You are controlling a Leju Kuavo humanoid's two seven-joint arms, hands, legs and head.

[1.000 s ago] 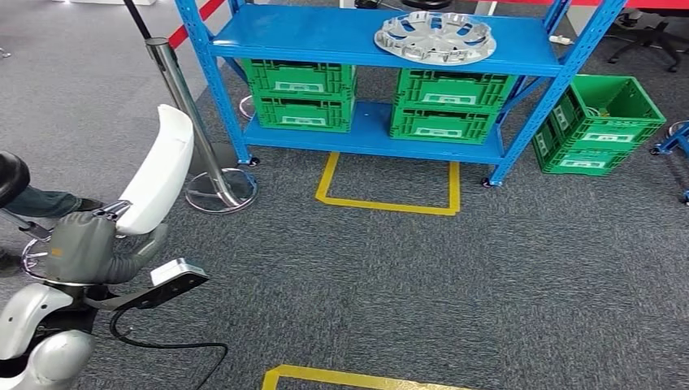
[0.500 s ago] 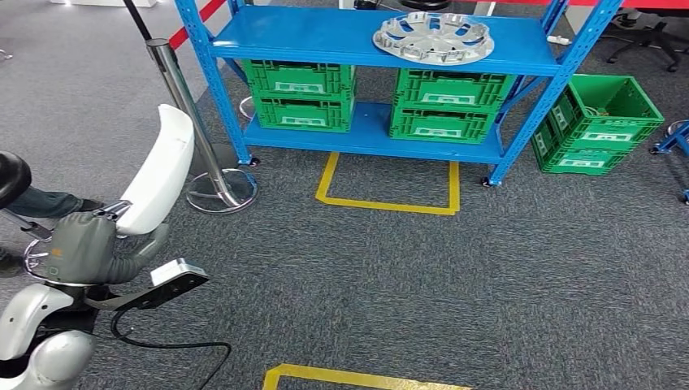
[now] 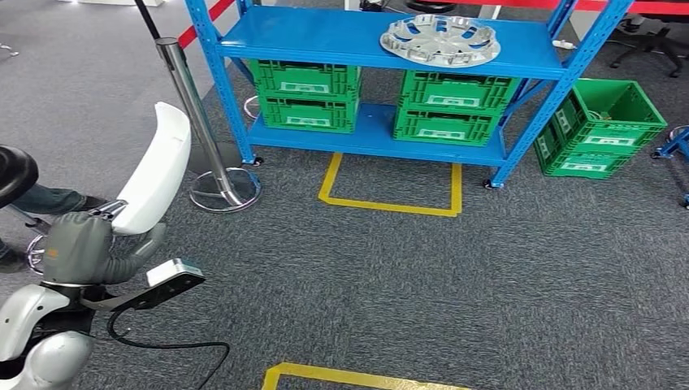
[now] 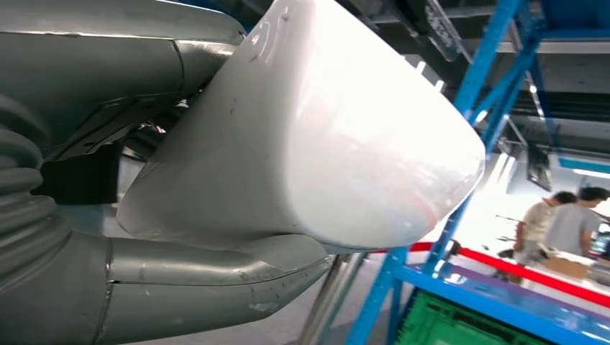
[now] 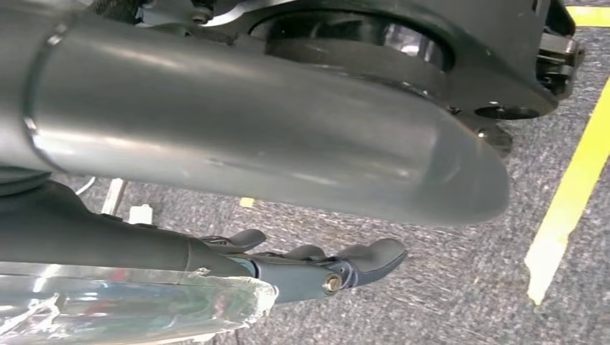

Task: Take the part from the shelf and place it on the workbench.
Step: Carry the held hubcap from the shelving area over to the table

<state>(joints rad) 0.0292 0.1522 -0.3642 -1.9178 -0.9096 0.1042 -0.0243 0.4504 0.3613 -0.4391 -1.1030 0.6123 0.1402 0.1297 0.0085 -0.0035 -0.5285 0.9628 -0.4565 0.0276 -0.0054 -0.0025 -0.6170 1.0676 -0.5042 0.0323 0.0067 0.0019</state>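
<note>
White curved part is sitting in the left hand, low at the robot's left side and well apart from the blue shelf ahead. In the head view it is standing up out of the hand, tilting away from the robot. In the left wrist view the part is lying across the left hand, with the thick grey thumb pressing along one side of it, so this hand is grasping the part.

The right hand is hanging over the grey carpet. Its dark fingers are reaching out apart from the thumb, with nothing between them, so it is released and carrying nothing.

On the shelf's upper board a silver wheel cover is lying flat towards the right end. Below it, two stacks of green crates are sitting side by side on the lower board. Another green crate is standing on the floor just beside the shelf's right leg. A yellow tape outline is marking the carpet in front of the shelf, and a metal barrier post is standing near its left leg. A person's leg is showing at the left edge of the head view.
</note>
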